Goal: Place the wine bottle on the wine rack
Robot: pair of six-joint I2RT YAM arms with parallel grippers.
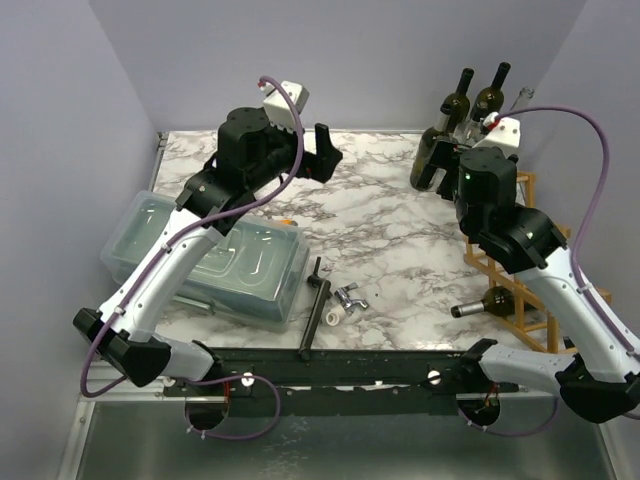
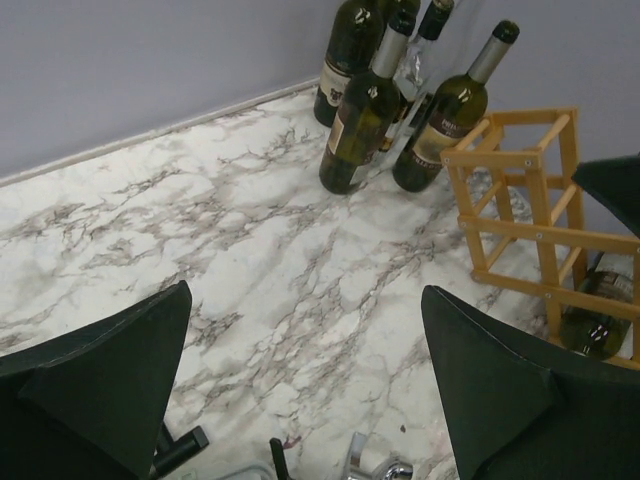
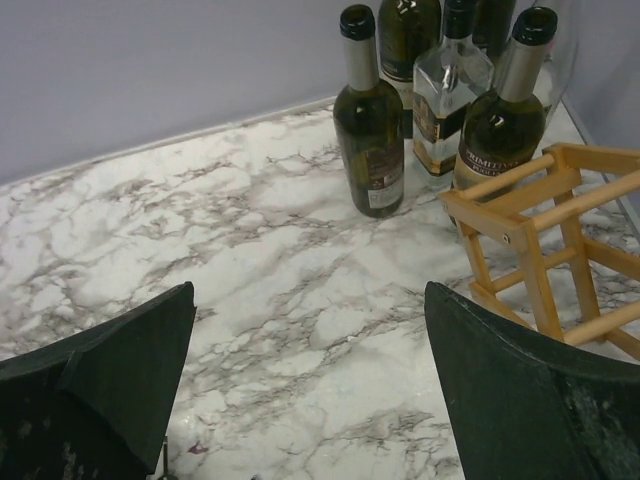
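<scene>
Several dark green wine bottles (image 1: 462,98) stand upright in the back right corner, with two clear bottles (image 3: 446,82) among them. They also show in the left wrist view (image 2: 358,122). The light wooden wine rack (image 1: 528,262) stands along the right edge and holds one bottle (image 1: 488,303) lying in a lower cell. The rack shows in both wrist views (image 2: 540,205) (image 3: 530,215). My right gripper (image 3: 309,288) is open and empty, just in front of the standing bottles (image 3: 370,135). In the top view it (image 1: 438,172) is beside the nearest bottle. My left gripper (image 1: 322,152) (image 2: 305,290) is open and empty over the table's back middle.
A clear plastic lidded bin (image 1: 210,255) lies at the left under my left arm. A black bar tool (image 1: 315,305), a small metal fitting (image 1: 350,298) and a white piece (image 1: 333,318) lie near the front middle. Walls close the back and both sides.
</scene>
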